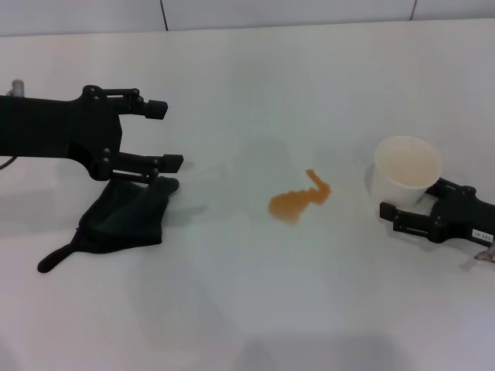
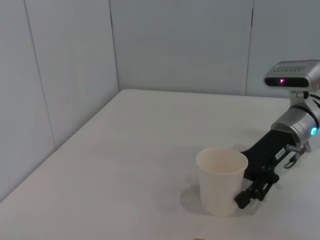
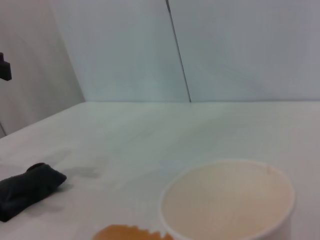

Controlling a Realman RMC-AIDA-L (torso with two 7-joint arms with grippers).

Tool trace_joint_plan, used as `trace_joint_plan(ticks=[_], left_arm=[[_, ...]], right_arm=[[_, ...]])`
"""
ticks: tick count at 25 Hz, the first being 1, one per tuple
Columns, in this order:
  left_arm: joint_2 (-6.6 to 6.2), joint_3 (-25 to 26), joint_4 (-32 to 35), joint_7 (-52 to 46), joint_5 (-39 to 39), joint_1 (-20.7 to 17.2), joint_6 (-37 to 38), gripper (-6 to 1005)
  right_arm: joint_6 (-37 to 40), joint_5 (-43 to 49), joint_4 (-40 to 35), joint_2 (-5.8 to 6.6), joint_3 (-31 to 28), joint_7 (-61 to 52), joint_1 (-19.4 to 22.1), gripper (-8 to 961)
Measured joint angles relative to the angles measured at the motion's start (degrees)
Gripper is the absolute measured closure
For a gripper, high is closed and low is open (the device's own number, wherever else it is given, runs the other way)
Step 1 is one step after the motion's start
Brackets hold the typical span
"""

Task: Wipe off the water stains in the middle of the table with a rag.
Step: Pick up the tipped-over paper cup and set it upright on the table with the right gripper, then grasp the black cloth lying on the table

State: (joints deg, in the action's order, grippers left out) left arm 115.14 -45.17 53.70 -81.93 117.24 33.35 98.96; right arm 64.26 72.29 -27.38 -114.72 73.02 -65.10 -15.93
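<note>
The water stains (image 1: 298,202) form a small orange blotch in the middle of the white table (image 1: 247,309). The dark rag (image 1: 124,218) lies crumpled on the left, its thin tail pointing to the near left. My left gripper (image 1: 165,136) hovers open just over the rag's far edge, with nothing between its fingers. The right wrist view shows the rag (image 3: 26,188) and the edge of the stains (image 3: 129,233). My right gripper (image 1: 402,210) rests low on the table at the right, against a white paper cup (image 1: 405,170).
The paper cup (image 2: 222,180) stands upright to the right of the stains, with the right arm (image 2: 272,147) to its right. A grey wall (image 1: 247,11) runs along the table's far edge. Bare tabletop lies between the rag and the stains.
</note>
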Motion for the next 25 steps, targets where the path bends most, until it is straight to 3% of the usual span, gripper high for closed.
trace_joint_plan(ticks=[25], left_arm=[[0.00, 0.0, 0.0, 0.4, -1.5, -0.4, 0.1, 169]], right_arm=[[5.7, 1.5, -18.2, -0.41, -3.3, -3.2, 15.5, 92]])
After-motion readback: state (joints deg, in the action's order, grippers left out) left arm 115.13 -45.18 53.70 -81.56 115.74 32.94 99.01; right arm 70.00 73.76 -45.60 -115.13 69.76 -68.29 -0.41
